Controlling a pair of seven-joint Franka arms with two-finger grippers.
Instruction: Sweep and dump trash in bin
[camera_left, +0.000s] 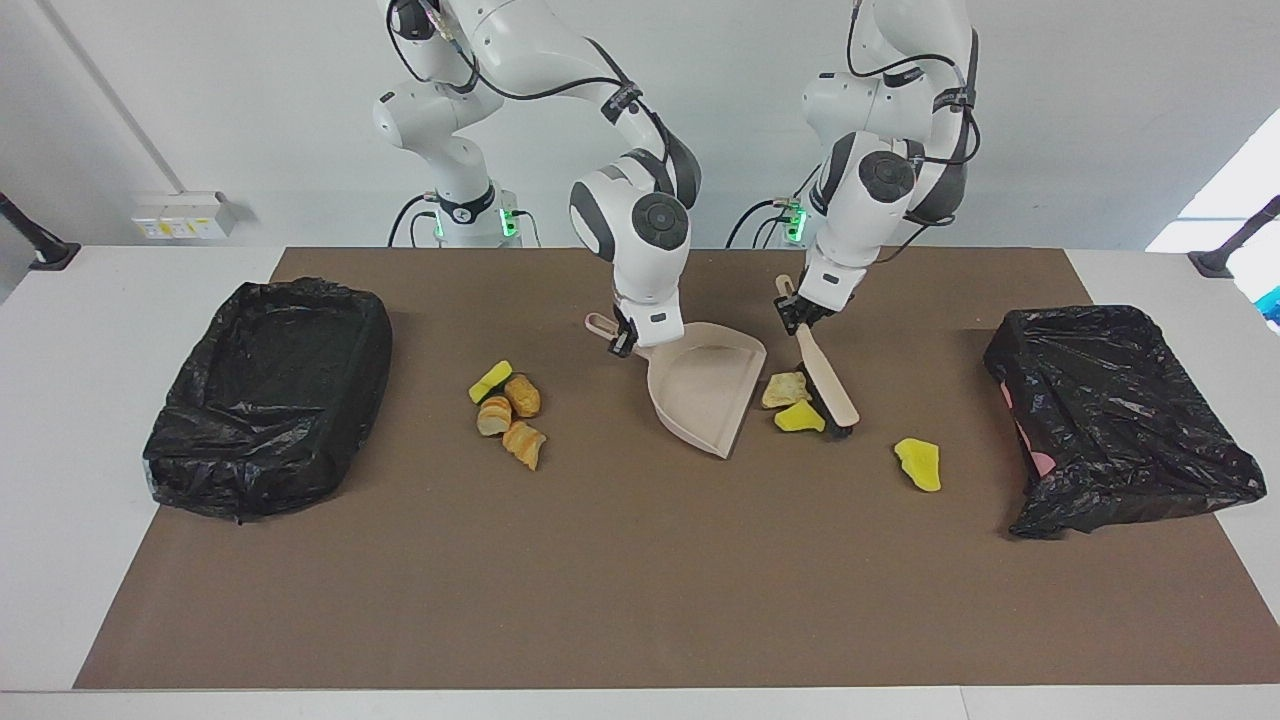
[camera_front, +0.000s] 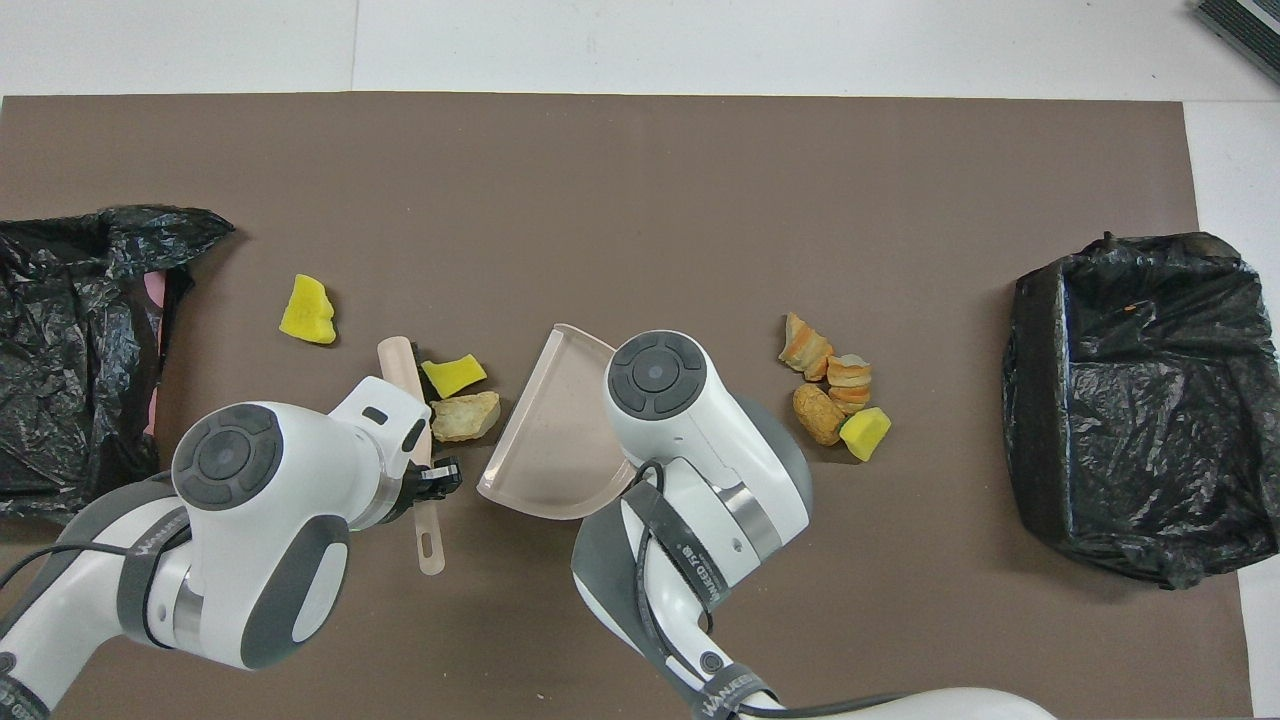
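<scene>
One legible marking: "WANEED" on arm strap (camera_front: 738, 688).

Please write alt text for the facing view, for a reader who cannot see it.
The left gripper sweeps a brush against two trash pieces beside the dustpan that the right gripper holds. Five more pieces lie on the brown mat.

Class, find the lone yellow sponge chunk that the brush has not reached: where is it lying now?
The lone yellow sponge chunk lies on the brown mat, between the brush and the crumpled black bag at the left arm's end of the table.
</scene>
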